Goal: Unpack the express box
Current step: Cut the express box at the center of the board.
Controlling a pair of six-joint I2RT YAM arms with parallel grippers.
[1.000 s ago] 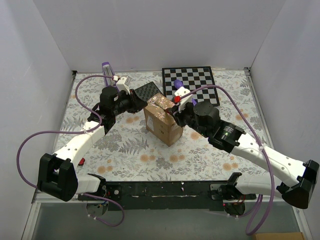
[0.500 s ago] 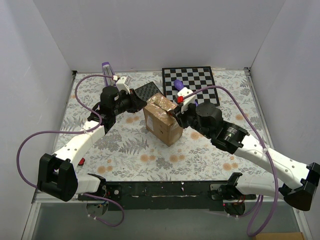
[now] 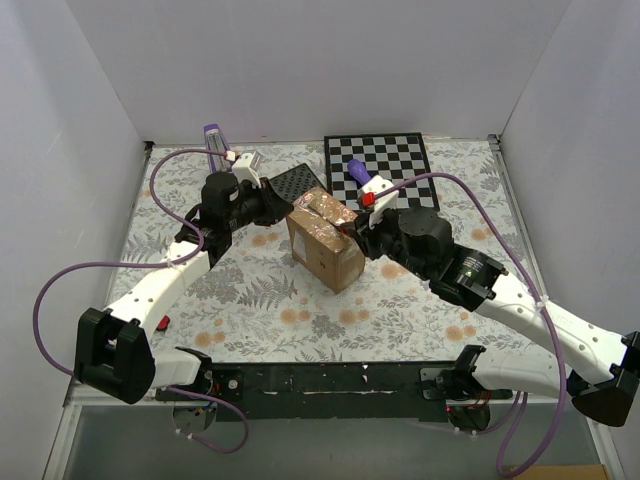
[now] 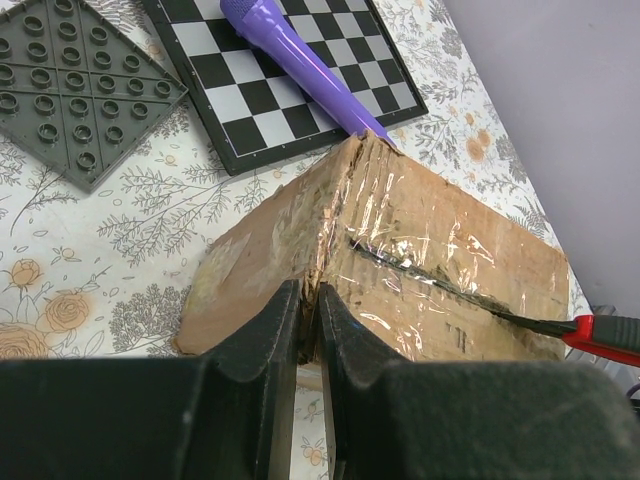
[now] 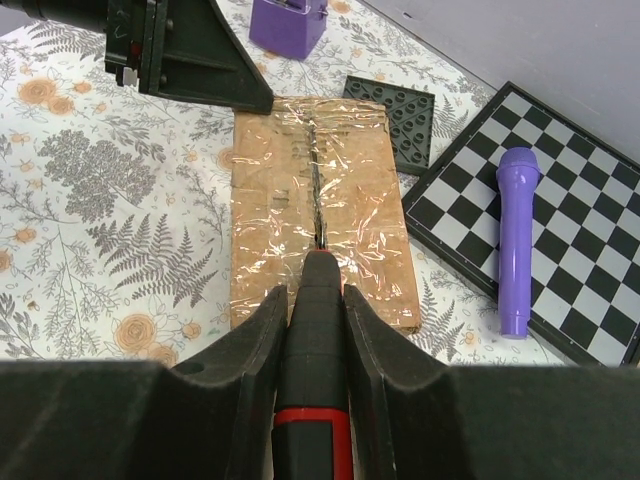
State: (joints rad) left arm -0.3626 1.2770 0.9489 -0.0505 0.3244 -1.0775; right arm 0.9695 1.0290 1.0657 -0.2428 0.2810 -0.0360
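Two claws work at one carton. The left claw (image 4: 308, 300) has its fingers pressed almost together, pinching the edge of the express box (image 4: 430, 260) at a corner; the bit of cardboard between them is hidden by the fingers themselves. The right claw (image 5: 316, 295) is clamped on a single black cutter with a red band (image 5: 315, 340). The blade lies in the slit of the taped seam, its tip too thin to make out.

One box stands near the middle of the table (image 3: 250, 300), somewhat toward the far edge and turned diagonally to the table's edges, one corner toward the near edge. Its taped top faces up. The long axis of that top, and the seam along it, run straight away from the right claw, with the left claw at the far corner. Both wrist views cut off the lower sides of the box.

Just beyond the box lie one grey studded plate (image 4: 70, 90) and one chessboard (image 3: 390, 155), side by side near the far edge. One purple toy microphone (image 5: 515, 240) rests on the chessboard. One purple block (image 5: 288, 20), cut off by the frame, stands farther back.
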